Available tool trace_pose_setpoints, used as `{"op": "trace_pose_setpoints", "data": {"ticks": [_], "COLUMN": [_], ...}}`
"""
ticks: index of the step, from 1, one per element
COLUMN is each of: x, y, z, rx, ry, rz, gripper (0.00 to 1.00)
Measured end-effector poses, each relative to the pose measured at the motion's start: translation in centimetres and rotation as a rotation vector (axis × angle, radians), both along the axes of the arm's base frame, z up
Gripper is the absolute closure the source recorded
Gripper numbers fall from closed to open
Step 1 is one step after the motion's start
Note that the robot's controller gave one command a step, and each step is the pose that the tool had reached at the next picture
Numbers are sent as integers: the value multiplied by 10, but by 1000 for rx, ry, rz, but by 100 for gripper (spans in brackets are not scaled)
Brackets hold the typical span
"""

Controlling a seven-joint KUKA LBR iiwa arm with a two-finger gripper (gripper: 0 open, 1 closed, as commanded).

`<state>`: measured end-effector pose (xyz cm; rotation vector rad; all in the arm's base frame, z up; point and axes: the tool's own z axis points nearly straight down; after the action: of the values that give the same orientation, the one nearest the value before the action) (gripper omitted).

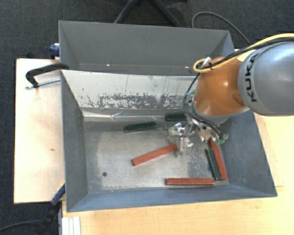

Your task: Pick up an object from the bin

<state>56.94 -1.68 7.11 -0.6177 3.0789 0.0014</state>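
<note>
Your claw [183,142] low in the bin [73,146], right of centre, at the right end of the red stick [152,156] lying slantwise mid-floor, can't tell how wide it's open or whether it grips, green stick [140,127] behind, red bar [189,181] by front wall.

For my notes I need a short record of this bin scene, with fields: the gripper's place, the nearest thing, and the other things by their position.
bin: grey metal bin
gripper: low in the bin, right of centre
nearest thing: orange-red stick, aslant on the floor, its right end at the gripper
held: cannot tell
near back wall: dark green stick
along front wall: red stick
right side: red bar beside dark bar
</note>
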Motion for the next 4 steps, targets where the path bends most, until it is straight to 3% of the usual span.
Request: {"op": "trace_pose_setpoints", "data": {"ticks": [1,2,3,4], "x": [-12,-13,-26,-24], "y": [4,4,1,1], "z": [103,98,-5,0], "rx": [-1,0,1,1], "ry": [-12,-4,7,-2], "rz": [31,31,2,2], "gripper": [100,0,0,100]}}
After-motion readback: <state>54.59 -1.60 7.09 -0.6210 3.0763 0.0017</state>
